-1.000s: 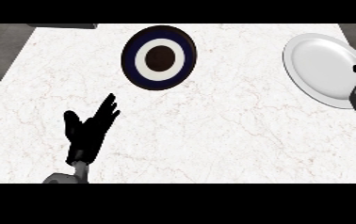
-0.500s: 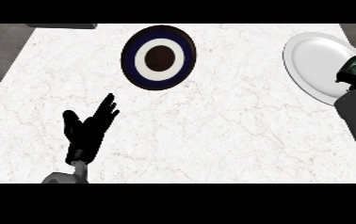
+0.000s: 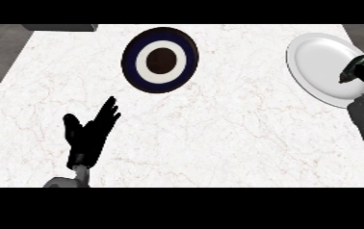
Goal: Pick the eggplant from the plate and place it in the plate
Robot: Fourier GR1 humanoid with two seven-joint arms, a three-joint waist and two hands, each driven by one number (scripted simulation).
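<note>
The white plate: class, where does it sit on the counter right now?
In the head view, the white plate lies at the counter's far right edge, right of the dark ringed plate, with the right hand over its right side.

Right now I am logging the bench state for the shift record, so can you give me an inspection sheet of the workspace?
Surface: white marbled counter, bare across its middle.
Job's things: dark blue plate with white ring and dark centre, far centre; white plate at the right edge. No eggplant can be made out on either plate.
Clutter: nothing seen.
Hands: left hand open, fingers up, resting at lower left. Right hand at the right edge over the white plate, mostly cut off; what it holds, if anything, cannot be told.
Cables: nothing seen.
Surroundings: grey area beyond the counter's far corners; a dark grey object at top left.
</note>
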